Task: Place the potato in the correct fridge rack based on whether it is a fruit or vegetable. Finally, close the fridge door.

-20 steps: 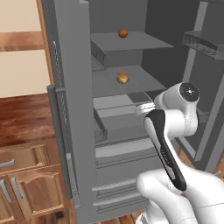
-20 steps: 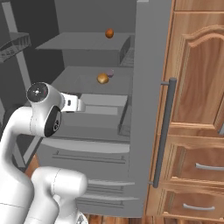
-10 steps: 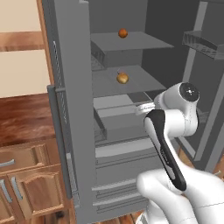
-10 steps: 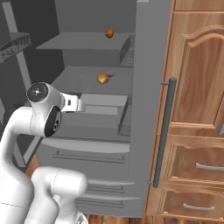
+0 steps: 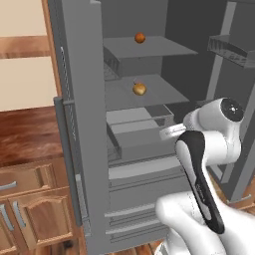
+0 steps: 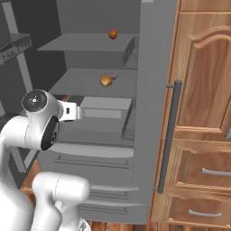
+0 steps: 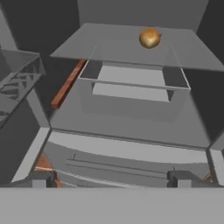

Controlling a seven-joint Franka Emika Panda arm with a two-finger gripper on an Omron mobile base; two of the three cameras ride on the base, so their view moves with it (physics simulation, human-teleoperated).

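Observation:
The potato (image 5: pixel 139 89) (image 6: pixel 106 81) (image 7: pixel 149 38) is a small tan-yellow lump resting on the fridge rack (image 5: pixel 162 92) (image 6: pixel 79 81) (image 7: pixel 105 43), the second grey shelf from the top. My gripper (image 7: pixel 109 180) is open and holds nothing. It hovers in front of the fridge, below and well short of the potato, pointing in at the shelves. The white hand (image 5: pixel 169 132) (image 6: pixel 72 111) sits level with the drawer box under the rack. Both fridge doors stand open, one door (image 5: pixel 79 124) (image 6: pixel 153 103) edge-on beside the wooden cabinets.
A darker orange-brown round item (image 5: pixel 140 37) (image 6: pixel 113 34) lies on the top shelf. A grey drawer box (image 5: pixel 139 124) (image 7: pixel 131 83) sits under the rack. The other door carries a wire bin (image 5: pixel 231 50) (image 6: pixel 13 47). Wooden cabinets (image 6: pixel 203 135) flank the fridge.

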